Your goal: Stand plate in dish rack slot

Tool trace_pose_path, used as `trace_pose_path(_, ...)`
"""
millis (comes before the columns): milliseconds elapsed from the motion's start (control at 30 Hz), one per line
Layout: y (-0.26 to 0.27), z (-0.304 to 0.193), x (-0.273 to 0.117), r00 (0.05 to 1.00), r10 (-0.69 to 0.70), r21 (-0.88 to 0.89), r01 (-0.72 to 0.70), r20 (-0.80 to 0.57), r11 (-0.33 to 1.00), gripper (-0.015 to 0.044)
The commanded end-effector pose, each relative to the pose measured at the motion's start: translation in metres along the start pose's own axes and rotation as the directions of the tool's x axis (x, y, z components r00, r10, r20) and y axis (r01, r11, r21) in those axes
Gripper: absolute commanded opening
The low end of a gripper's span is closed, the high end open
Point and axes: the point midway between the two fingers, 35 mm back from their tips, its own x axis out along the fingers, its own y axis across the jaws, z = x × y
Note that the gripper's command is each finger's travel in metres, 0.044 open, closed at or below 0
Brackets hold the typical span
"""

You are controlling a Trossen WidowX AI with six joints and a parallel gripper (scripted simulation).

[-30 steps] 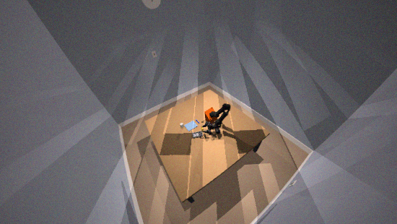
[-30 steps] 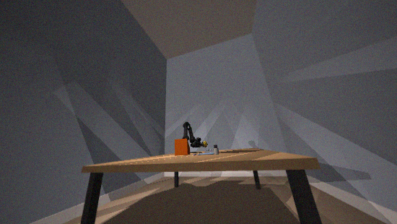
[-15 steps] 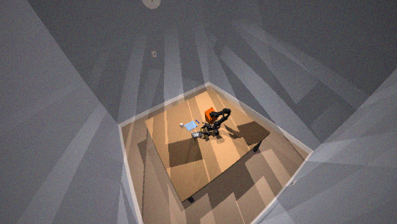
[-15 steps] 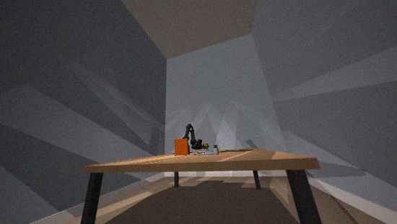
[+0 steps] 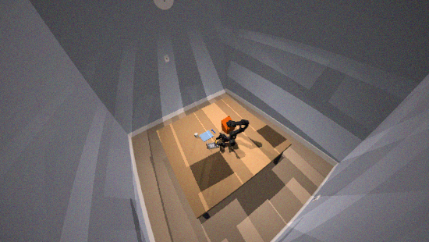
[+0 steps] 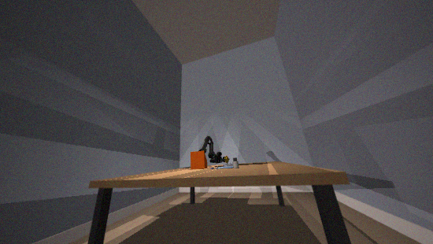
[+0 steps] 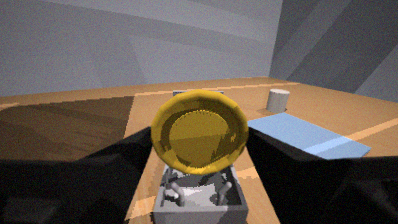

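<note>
A yellow plate [image 7: 199,137] [image 6: 227,159] is held upright between the fingers, its round face towards the wrist camera. My gripper [image 7: 199,131] is shut on it, one black finger at each side edge. The grey dish rack [image 7: 200,216] [image 5: 211,146] shows below and beyond the plate in the wrist view, with short rails inside it. The plate is above the rack's near part and hides its far part. Whether the plate's lower edge touches the rails cannot be told.
A blue mat [image 7: 305,134] [image 5: 207,136] lies right of the rack in the wrist view. A pale cylinder [image 7: 277,100] [image 5: 196,135] [image 6: 235,163] stands beyond it. An orange box [image 5: 227,125] [image 6: 198,160] stands near the arm. A small dark blue object [image 5: 213,131] lies by the mat.
</note>
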Motion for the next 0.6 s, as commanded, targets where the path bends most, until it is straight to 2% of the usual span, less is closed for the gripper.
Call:
trace_pose_path(0,-0.001,0.000,0.004,1.000,-0.003,-0.002,0.003,0.003,1.000,0.0000)
trace_pose_path(167,-0.002,-0.018,0.004,1.000,0.000,0.000,0.000,0.000,1.000,0.0000)
trace_pose_path(567,-0.003,-0.015,0.004,1.000,-0.003,-0.011,0.003,-0.009,1.000,0.0000)
